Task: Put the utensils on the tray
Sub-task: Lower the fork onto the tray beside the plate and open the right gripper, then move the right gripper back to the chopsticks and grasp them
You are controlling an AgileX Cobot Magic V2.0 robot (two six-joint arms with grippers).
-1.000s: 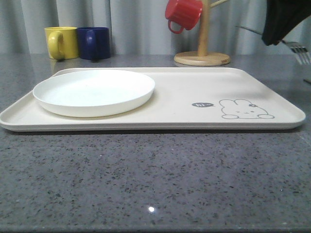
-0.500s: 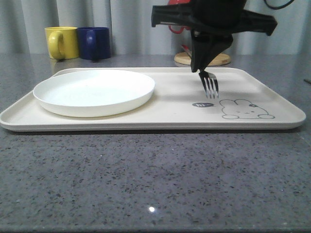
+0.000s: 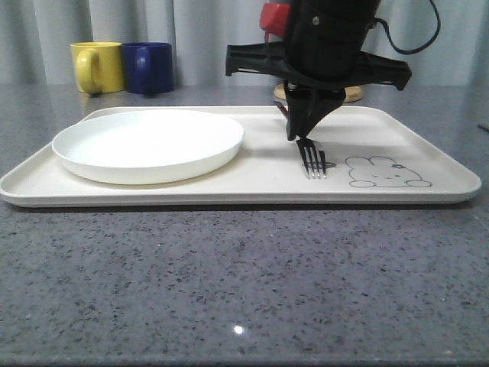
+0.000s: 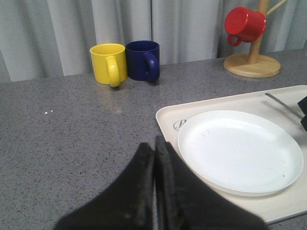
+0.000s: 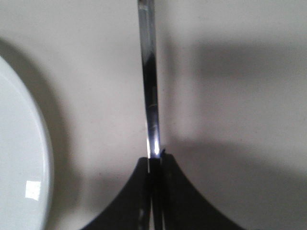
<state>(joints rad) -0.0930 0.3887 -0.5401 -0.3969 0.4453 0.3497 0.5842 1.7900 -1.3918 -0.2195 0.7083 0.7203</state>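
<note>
Silver fork [image 3: 312, 159] points its tines toward 6 o'clock, low over the tray [image 3: 428, 130], pinched tight by the right gripper [image 3: 299, 136]. White plate [image 3: 148, 144] sits at 9 o'clock.

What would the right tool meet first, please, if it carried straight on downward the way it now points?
Most likely the tray: the right tool points down at it, shut on the fork, whose tines look at or near its surface.

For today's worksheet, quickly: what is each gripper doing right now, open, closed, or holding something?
Left gripper: closed, holding nothing.
Right gripper: closed on the fork, tines over the tray.
</note>
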